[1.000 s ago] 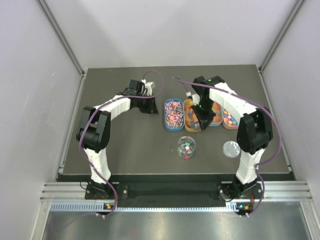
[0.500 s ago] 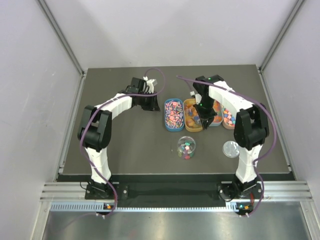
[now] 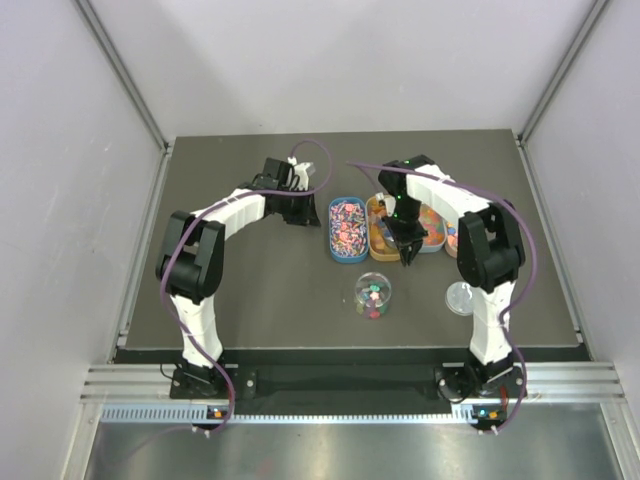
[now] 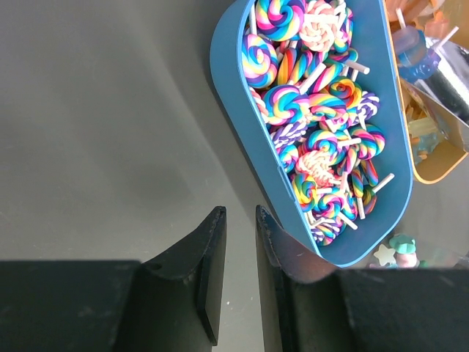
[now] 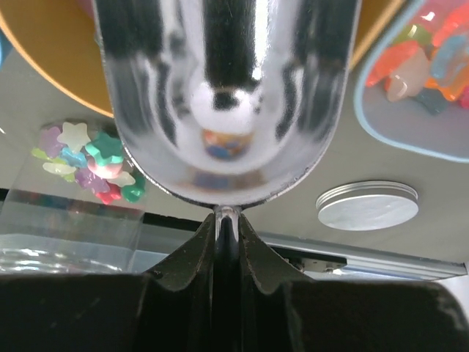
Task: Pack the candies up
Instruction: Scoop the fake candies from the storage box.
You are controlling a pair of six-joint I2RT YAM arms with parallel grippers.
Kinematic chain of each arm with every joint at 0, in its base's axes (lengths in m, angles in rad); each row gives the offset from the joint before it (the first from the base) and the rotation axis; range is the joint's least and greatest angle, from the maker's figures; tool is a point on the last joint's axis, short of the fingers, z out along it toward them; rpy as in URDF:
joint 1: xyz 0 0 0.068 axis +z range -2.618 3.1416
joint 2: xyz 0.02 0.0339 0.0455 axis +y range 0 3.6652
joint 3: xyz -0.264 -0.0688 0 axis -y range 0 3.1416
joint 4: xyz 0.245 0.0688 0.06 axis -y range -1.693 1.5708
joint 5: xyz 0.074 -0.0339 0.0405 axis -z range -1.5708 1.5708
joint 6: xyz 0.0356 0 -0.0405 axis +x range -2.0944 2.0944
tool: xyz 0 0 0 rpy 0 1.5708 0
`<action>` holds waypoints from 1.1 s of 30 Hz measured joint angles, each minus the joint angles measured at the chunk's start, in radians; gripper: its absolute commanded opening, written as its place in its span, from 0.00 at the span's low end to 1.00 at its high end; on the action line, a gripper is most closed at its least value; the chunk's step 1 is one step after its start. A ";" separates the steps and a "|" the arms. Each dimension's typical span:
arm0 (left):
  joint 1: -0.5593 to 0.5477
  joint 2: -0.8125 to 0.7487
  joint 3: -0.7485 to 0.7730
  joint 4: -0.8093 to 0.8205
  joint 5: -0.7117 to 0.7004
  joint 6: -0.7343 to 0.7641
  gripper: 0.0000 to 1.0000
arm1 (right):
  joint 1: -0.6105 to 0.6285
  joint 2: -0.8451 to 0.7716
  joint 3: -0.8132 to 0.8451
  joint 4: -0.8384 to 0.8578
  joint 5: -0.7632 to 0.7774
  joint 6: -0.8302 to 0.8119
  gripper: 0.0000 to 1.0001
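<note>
The candies lie in a row of oval trays: swirl lollipops in the blue tray (image 3: 347,230) (image 4: 322,132), others in the orange tray (image 3: 379,232) and gummies in the pale blue tray (image 3: 434,228) (image 5: 425,73). A clear jar (image 3: 372,295) (image 5: 80,161) in front holds star-shaped candies. My right gripper (image 3: 406,240) (image 5: 226,220) is shut on the handle of the metal scoop (image 5: 227,95), which hangs over the orange tray. I cannot tell whether the scoop holds any candies. My left gripper (image 3: 296,206) (image 4: 238,216) hangs left of the blue tray, its jaws a narrow gap apart with nothing between them.
A round clear lid (image 3: 461,297) (image 5: 366,205) lies on the table right of the jar. A fourth tray (image 3: 456,240) sits at the right end of the row, partly under my right arm. Cables loop over both arms.
My right arm's elbow has swung inward to the left and the wrist has turned, with the scoop staying near the orange tray's front end. The left arm has hardly moved.
</note>
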State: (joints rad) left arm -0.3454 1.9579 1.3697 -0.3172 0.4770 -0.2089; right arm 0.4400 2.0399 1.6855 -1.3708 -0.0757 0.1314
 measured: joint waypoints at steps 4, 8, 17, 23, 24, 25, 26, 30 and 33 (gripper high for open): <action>0.000 0.000 0.000 -0.001 0.001 0.002 0.28 | 0.006 0.044 0.031 0.000 -0.011 0.001 0.00; 0.000 0.000 -0.003 -0.001 0.001 0.002 0.27 | 0.007 0.048 0.031 0.005 -0.019 0.001 0.00; 0.000 0.000 -0.006 0.001 0.005 -0.002 0.27 | 0.008 0.049 0.029 0.014 -0.034 0.001 0.00; 0.000 0.000 -0.013 0.003 0.005 -0.001 0.27 | 0.009 0.098 0.031 0.040 -0.066 0.000 0.00; 0.000 0.000 -0.020 0.004 0.005 -0.001 0.27 | 0.009 0.109 0.031 0.043 -0.067 0.000 0.00; 0.000 0.000 -0.026 0.004 0.005 -0.001 0.27 | 0.009 0.116 0.032 0.048 -0.068 -0.001 0.00; 0.000 0.000 -0.036 0.004 0.005 -0.002 0.27 | 0.009 0.120 0.032 0.054 -0.069 -0.003 0.00; 0.000 0.000 -0.064 0.002 0.005 -0.002 0.27 | 0.009 0.123 0.030 0.070 -0.068 -0.007 0.00; 0.000 0.000 -0.066 0.004 0.005 -0.002 0.27 | 0.009 0.119 0.006 0.092 -0.064 -0.002 0.00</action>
State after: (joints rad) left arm -0.3454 1.9575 1.3041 -0.3130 0.4820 -0.2108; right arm 0.4488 2.1593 1.6917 -1.2789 -0.1394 0.1291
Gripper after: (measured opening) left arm 0.274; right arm 0.120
